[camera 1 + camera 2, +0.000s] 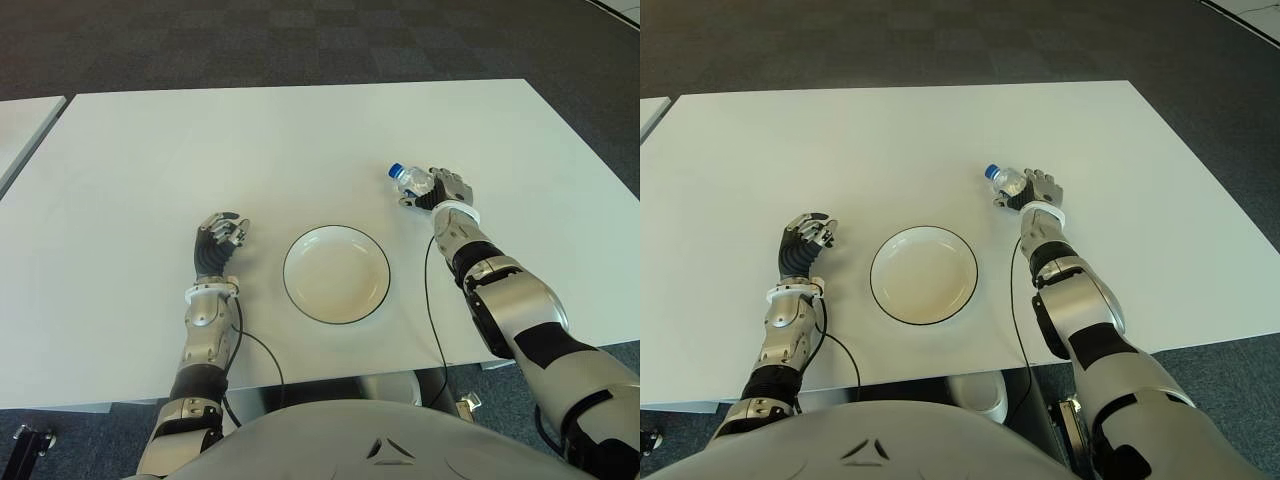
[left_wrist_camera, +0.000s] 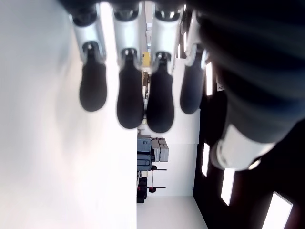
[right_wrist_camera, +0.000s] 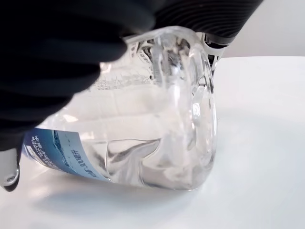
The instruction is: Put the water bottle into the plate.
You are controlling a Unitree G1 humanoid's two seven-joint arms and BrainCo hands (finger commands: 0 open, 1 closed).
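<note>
Under your right hand [image 1: 447, 188] the fingers [image 3: 52, 52] curl over the water bottle [image 1: 412, 181]; it lies sideways on the table [image 1: 150, 150], cap away from the plate [image 1: 336, 274], which sits nearer you, leftward; left hand [image 1: 220, 240] idles nearly closed beside it.

Looks like an office or lab; plain white bench [image 1: 200, 150] on dark checkered carpet tiles [image 1: 300, 40]; second white table [image 1: 20, 125] alongside; ceiling light panels [image 2: 228, 183] and equipment racks [image 2: 151, 152] beyond.
</note>
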